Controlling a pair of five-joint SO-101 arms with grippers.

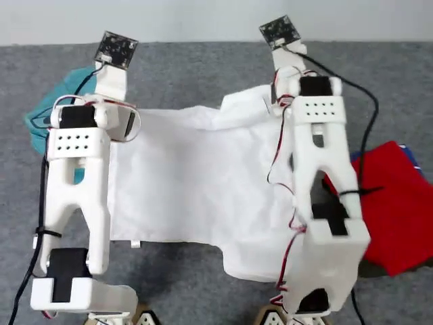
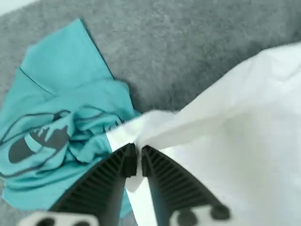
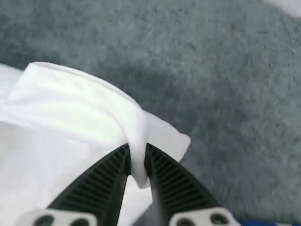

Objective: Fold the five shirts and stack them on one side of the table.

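Grey carpeted table (image 1: 203,74) carries our white shirt (image 1: 196,183); we pinch its edge with left gripper (image 2: 138,150) and right gripper (image 3: 137,150), teal shirt (image 2: 61,94) and red shirt (image 1: 399,203) flanking it.

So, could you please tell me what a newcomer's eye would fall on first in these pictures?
A large white shirt lies spread across the middle of the grey table, between the two arms. The left gripper and the right gripper are each shut on a fold of its edge farthest from the arm bases. A crumpled teal shirt lies by the left arm, and a red shirt by the right.
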